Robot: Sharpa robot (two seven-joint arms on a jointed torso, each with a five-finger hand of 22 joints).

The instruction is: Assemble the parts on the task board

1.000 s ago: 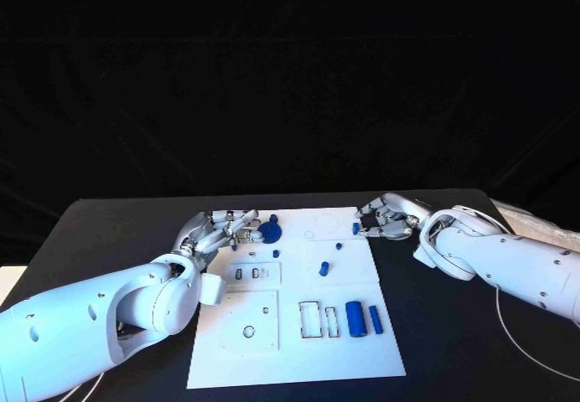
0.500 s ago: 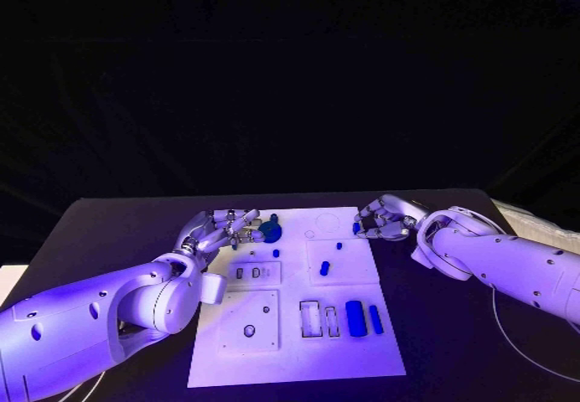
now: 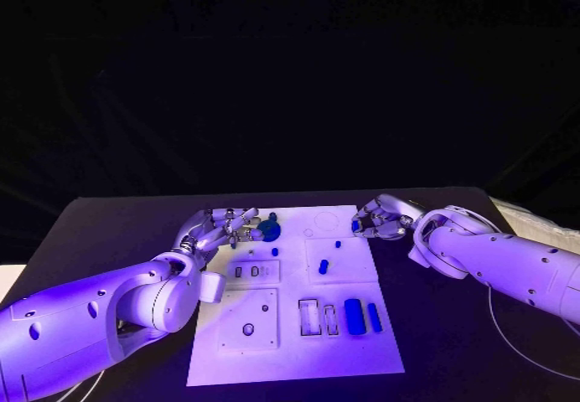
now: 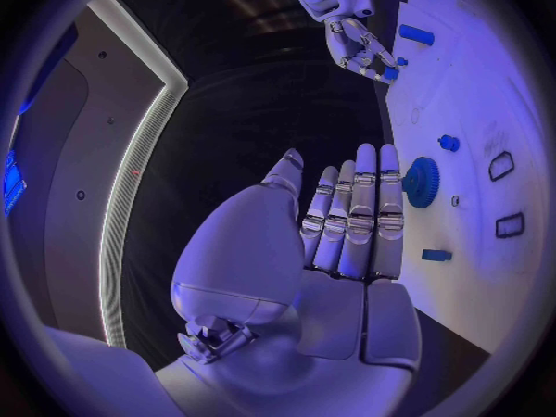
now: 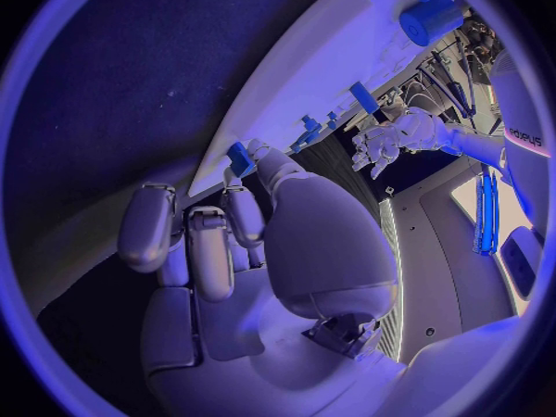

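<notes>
So my right hand (image 3: 382,224) sits at the upper right corner of the task board (image 3: 290,347), fingers curled in and pinching a small blue part (image 5: 241,158) between the thumb and a finger. The right wrist view shows that part poking out just above my fingertips, right at the board's edge. The hold looks thin to me — only a bit of the piece is between the pads, so any twist on the way down could roll it out and send it skittering over the black counter (image 3: 109,226).

My left hand (image 3: 218,229) is at the upper left of the board with its fingers straight and side by side, holding nothing. It's just beside the round blue gear-like part (image 4: 421,182), and I can't tell whether the tips touch it. If I sweep that hand carelessly, I'd guess I knock the gear or the little blue peg (image 3: 276,251) below it out of place.

The other worry is aim. The sockets on the board are small and close together, and my own fingers partly hide the held part from the head view. A tilted part would jam at the lip instead of seating — and pushing harder would probably just shift the whole board.
</notes>
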